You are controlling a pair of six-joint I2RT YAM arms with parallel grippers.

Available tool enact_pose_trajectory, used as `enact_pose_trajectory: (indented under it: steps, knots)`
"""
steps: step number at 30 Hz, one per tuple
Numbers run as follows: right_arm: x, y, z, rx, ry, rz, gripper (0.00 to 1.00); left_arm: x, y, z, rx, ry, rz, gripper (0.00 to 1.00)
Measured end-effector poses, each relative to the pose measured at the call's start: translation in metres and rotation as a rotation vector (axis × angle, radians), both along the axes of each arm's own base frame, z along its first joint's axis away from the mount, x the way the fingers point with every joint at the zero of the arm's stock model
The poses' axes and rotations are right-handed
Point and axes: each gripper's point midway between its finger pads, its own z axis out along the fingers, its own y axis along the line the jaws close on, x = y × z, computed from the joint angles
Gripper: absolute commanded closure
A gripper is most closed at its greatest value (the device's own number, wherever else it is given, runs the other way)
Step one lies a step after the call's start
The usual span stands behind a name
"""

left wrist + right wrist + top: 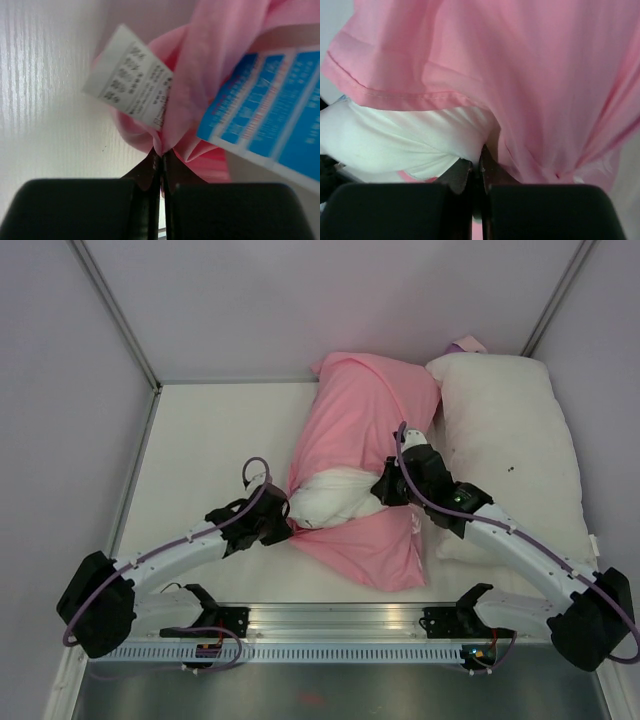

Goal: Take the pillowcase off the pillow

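Note:
The pink pillowcase [370, 410] lies crumpled in the middle of the table, with the white pillow [335, 495] bulging out of its opening between my grippers. My left gripper [288, 527] is shut on a bunched edge of the pillowcase [210, 60]; its jaws [161, 152] pinch the pink fabric just below the white label [129, 76]. A blue-and-white printed tag [270, 110] hangs to the right. My right gripper [383, 490] is shut on white pillow fabric [405, 140] where it meets the pink hem [545, 75]; its tips [479, 161] are pressed together.
A second white pillow with small dark specks [505, 430] lies at the right, touching the pillowcase. The white table [220, 440] is walled at the back and sides. A metal rail [330, 620] runs along the near edge between the arm bases.

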Motion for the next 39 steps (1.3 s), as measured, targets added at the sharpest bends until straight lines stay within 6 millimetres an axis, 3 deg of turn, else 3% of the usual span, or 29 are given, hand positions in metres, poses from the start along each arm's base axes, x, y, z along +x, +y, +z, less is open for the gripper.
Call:
enact_pose_trajectory:
  steps: [4, 8, 10, 15, 19, 23, 26, 27, 32, 36, 39]
  knots:
    - [0.004, 0.033, -0.011, 0.09, 0.052, 0.113, 1.0, 0.014, -0.002, 0.006, 0.063, 0.04, -0.009, 0.98]
    - [0.001, 0.067, -0.019, 0.128, 0.086, 0.218, 1.0, 0.051, -0.009, 0.042, 0.025, 0.017, 0.018, 0.96]
    - [-0.003, 0.09, -0.016, 0.148, 0.08, 0.286, 1.0, 0.064, -0.006, 0.05, 0.0, 0.019, 0.035, 0.96]
    - [-0.035, 0.15, -0.013, 0.202, 0.062, 0.462, 1.0, 0.084, 0.022, 0.041, 0.06, 0.112, 0.086, 0.93]
    - [-0.048, 0.176, -0.009, 0.242, 0.054, 0.521, 1.0, 0.105, 0.05, 0.049, 0.078, 0.171, 0.117, 0.75]
    - [-0.03, 0.198, -0.004, 0.248, 0.059, 0.517, 1.0, 0.123, 0.074, 0.078, 0.068, 0.098, 0.15, 0.46]
    - [-0.015, 0.214, -0.007, 0.269, 0.099, 0.506, 1.0, 0.11, 0.081, 0.103, 0.036, 0.003, 0.155, 0.35]
    - [-0.004, 0.214, -0.01, 0.283, 0.12, 0.489, 1.0, 0.1, 0.082, 0.112, 0.014, -0.036, 0.151, 0.29]
    - [0.04, 0.217, -0.021, 0.359, 0.208, 0.431, 1.0, 0.038, 0.065, 0.148, -0.168, -0.177, 0.055, 0.19]
    - [0.078, 0.213, -0.007, 0.415, 0.205, 0.377, 1.0, 0.003, 0.053, 0.141, -0.258, -0.169, 0.002, 0.12]
    - [0.113, 0.209, 0.012, 0.453, 0.172, 0.338, 1.0, -0.01, 0.044, 0.119, -0.269, -0.093, -0.034, 0.12]
